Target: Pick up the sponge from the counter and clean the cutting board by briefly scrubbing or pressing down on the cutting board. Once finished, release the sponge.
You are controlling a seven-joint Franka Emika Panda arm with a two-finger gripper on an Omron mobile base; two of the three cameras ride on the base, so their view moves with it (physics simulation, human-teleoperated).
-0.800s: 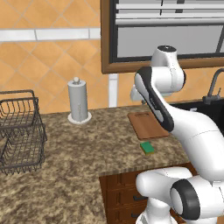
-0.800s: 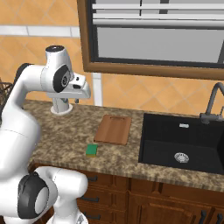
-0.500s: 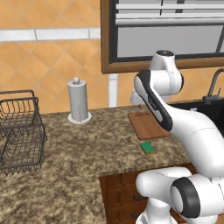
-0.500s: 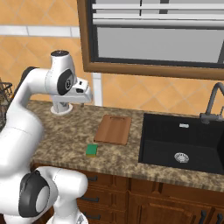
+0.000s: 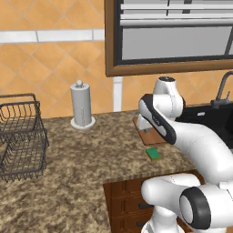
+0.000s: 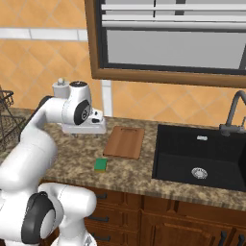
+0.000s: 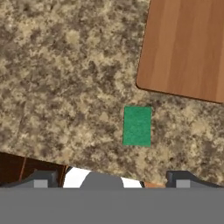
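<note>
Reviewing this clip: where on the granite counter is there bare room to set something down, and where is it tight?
Widest free patch: speckled brown granite counter between the black wire basket and small green sponge, in front of the white paper-towel holder. Tighter: the narrow gap between sponge and reddish-brown wooden cutting board, and the strip between board and black sink.

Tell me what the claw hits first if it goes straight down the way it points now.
Most likely bare counter, or the sponge just ahead of the claw. The cutting board lies farther off. Depth is hard to judge.
</note>
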